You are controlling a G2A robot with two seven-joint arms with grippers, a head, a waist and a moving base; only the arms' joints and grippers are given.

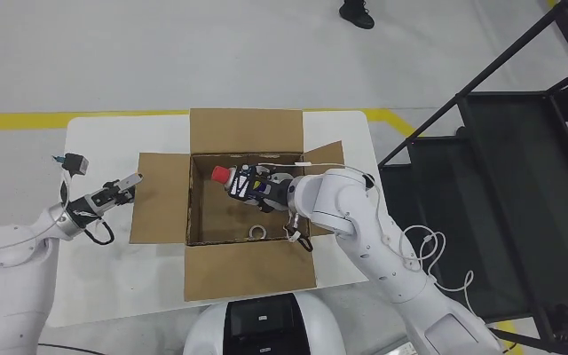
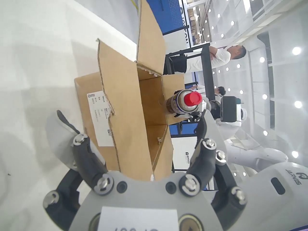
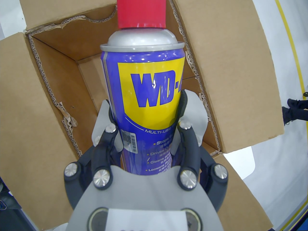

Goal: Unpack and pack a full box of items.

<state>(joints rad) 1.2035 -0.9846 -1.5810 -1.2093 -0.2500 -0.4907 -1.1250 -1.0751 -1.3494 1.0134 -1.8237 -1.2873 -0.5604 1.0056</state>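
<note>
An open cardboard box (image 1: 160,200) (image 2: 127,111) (image 3: 228,56) sits mid-table with all flaps spread. My right gripper (image 1: 253,186) (image 3: 146,111) is shut on a blue and yellow spray can (image 1: 240,182) (image 2: 179,102) (image 3: 144,85) with a red cap (image 1: 220,175) (image 2: 192,98) (image 3: 141,1), holding it tilted above the box's opening. A roll of tape (image 1: 256,232) lies on the box floor near the front wall. My left gripper (image 1: 129,185) (image 2: 131,123) stands open at the box's left flap, nothing between its fingers.
The white table (image 1: 106,133) carries the box; bare surface lies left of it. My left arm's wrist camera is near the table's left edge. A dark metal stair frame (image 1: 497,160) stands to the right. A yellow floor line (image 1: 35,118) runs behind the table.
</note>
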